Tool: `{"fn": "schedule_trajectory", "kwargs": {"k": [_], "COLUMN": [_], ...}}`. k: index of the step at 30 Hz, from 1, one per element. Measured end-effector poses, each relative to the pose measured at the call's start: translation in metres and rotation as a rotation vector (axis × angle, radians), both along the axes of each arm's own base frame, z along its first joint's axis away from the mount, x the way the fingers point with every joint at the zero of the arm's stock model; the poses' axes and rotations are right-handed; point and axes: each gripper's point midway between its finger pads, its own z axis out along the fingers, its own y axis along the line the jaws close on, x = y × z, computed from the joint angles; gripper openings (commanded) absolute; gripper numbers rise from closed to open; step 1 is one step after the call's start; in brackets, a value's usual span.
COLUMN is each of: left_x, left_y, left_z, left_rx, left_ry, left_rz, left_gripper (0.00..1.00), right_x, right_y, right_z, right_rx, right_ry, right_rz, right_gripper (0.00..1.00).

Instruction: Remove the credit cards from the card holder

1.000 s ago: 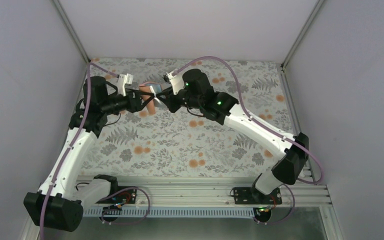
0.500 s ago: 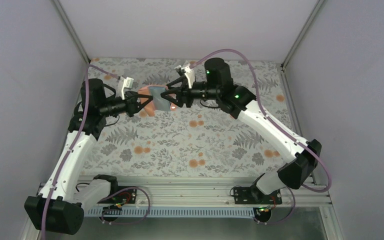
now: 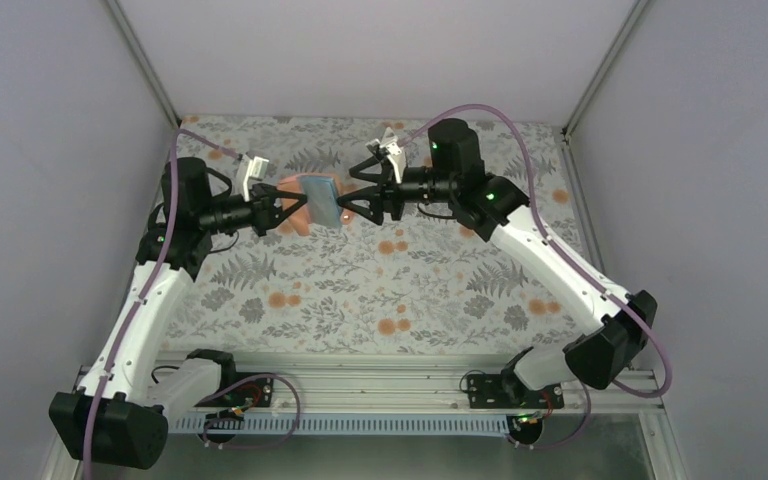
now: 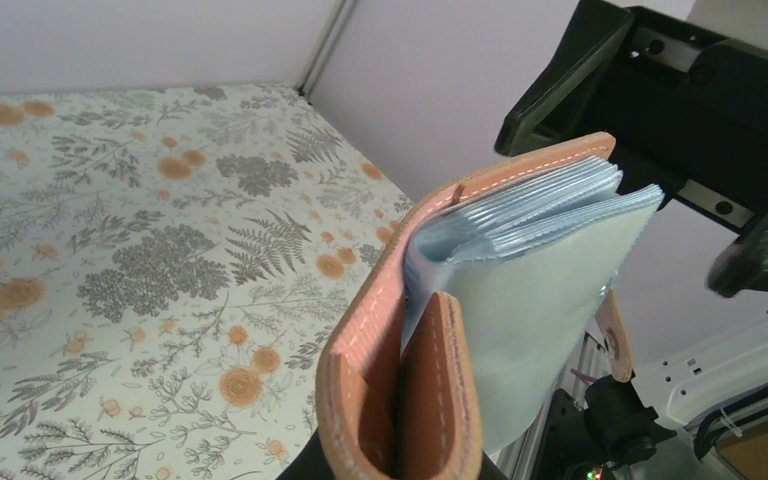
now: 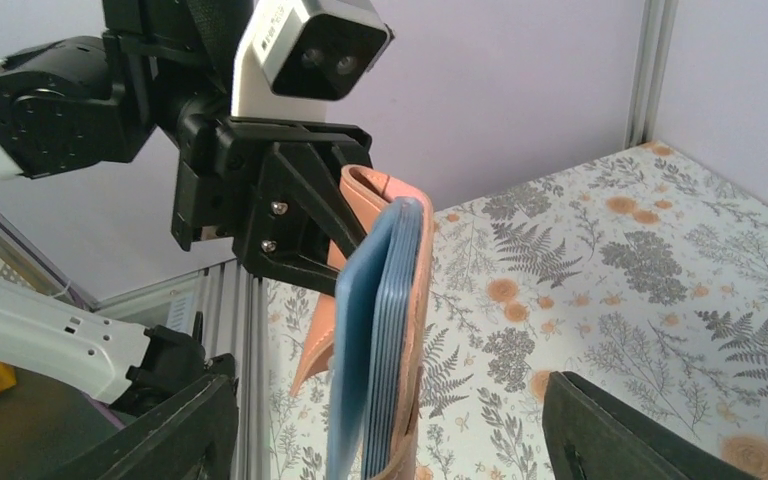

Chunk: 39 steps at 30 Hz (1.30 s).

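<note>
The card holder (image 3: 318,200) hangs in the air above the back of the table, reddish-brown outside with light blue sleeves fanned open. My left gripper (image 3: 290,206) is shut on its folded spine, which fills the bottom of the left wrist view as the card holder (image 4: 400,340). My right gripper (image 3: 348,205) is open, facing the sleeves' free edge. In the right wrist view the card holder (image 5: 390,290) stands between the wide-apart fingers (image 5: 160,430), untouched. The credit cards are hidden; only blue sleeves show.
A floral cloth (image 3: 380,280) covers the table, boxed in by pale walls on three sides. The left arm's wrist camera (image 5: 310,45) sits just behind the holder. A metal rail (image 3: 390,375) runs along the near edge.
My left gripper has closed on the holder. My right gripper has let go, opened wide and drawn back to the right. The holder's blue sleeves have turned up toward the top camera.
</note>
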Motion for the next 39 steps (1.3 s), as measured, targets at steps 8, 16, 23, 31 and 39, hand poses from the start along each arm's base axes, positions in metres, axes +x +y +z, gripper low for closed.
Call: {"fn": "schedule_trajectory", "kwargs": {"k": [8, 16, 23, 31, 39], "left_x": [-0.001, -0.002, -0.002, -0.002, 0.01], "left_y": [-0.001, -0.001, -0.001, -0.001, 0.006], "left_z": [0.001, 0.001, 0.001, 0.002, 0.018], "left_rx": [-0.003, -0.005, -0.006, -0.005, 0.039], "left_ry": [0.0, 0.0, 0.0, -0.007, -0.07], "left_rz": [-0.006, -0.013, -0.016, -0.018, 0.055], "left_gripper": [0.02, 0.02, 0.03, 0.85, 1.0], "right_x": [0.01, 0.009, 0.011, 0.007, 0.051], "right_y": [0.005, 0.018, 0.031, 0.049, 0.038], "right_z": [-0.014, -0.031, -0.05, -0.06, -0.065], "right_rx": [-0.03, -0.061, -0.102, -0.119, -0.191], "right_ry": [0.02, 0.044, 0.062, 0.086, 0.144], "right_rz": [-0.026, -0.012, -0.022, -0.021, -0.368], "right_gripper": [0.56, 0.61, 0.61, 0.04, 0.04]}}
